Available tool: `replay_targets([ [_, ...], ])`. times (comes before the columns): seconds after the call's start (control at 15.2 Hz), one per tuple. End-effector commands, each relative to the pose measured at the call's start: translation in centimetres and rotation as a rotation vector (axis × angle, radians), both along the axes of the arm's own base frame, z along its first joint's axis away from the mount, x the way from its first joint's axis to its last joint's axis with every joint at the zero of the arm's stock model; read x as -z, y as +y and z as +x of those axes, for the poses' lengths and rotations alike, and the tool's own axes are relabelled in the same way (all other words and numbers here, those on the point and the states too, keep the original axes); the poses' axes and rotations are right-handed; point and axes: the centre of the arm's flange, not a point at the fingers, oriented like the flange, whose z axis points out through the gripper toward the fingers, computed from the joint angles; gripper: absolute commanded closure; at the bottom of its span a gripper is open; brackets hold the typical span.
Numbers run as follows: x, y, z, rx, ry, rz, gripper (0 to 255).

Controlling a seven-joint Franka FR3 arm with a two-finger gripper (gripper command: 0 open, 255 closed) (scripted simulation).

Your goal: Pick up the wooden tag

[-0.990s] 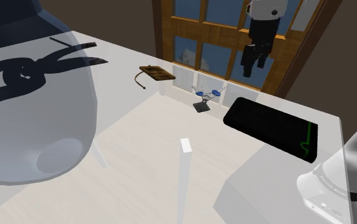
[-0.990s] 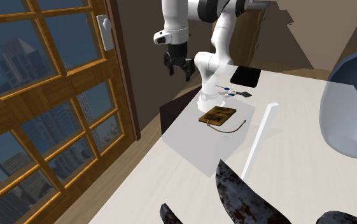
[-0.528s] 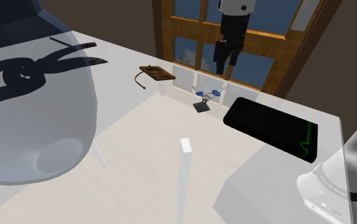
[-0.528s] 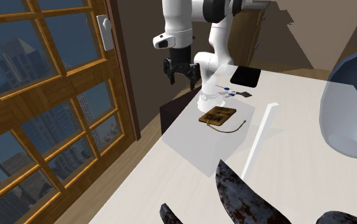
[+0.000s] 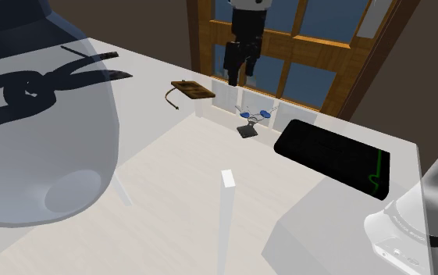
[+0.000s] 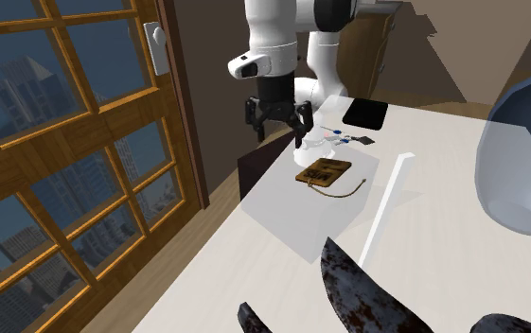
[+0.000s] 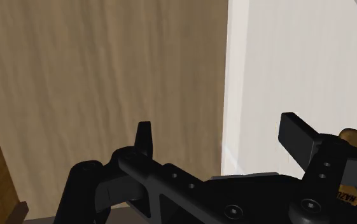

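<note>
Jaws: spread wide with nothing between them, pointing down, hanging in the air above the window-side edge of the table [image 5: 170, 180].
Wooden tag [image 5: 193, 89]: lies flat on the table close to that same edge, with a thin dark cord [image 5: 170, 97] trailing from one end.
Direction from jaws: in the shoulder view the tag lies lower and to the left of the jaws; in the second exterior view the tag [image 6: 324, 173] lies lower and to the right, further in over the table.
Wrist view: the gap straddles the table's rim, with brown floor [image 7: 107, 76] on one side and white table on the other. A corner of the tag [image 7: 354, 135] peeks out beyond the table-side finger [image 7: 296, 132], outside the gap.
Long axis: runs roughly along the table's window-side edge.
Height: well apart; the jaws are clearly above the tag.
Neighbours: a small blue-and-black item [image 5: 254, 117] and a black slab [image 5: 332, 158] lie on the far side of the jaws from the tag.
Likely need: slide inward and along the edge until the tag is centred, descend, then close across its short side.
</note>
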Motion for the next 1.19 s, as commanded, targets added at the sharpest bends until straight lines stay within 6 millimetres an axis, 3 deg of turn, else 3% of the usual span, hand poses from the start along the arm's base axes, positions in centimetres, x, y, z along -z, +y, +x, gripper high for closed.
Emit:
replay_targets([
  [0.0,-0.5,1.9,1.0,-0.032,-0.01,0.019,0],
  [0.79,-4.8,14.2,6.5,-0.219,-0.073,0.128,0],
  [1.12,-2.7,14.3,6.6,-0.22,-0.074,0.129,0],
])
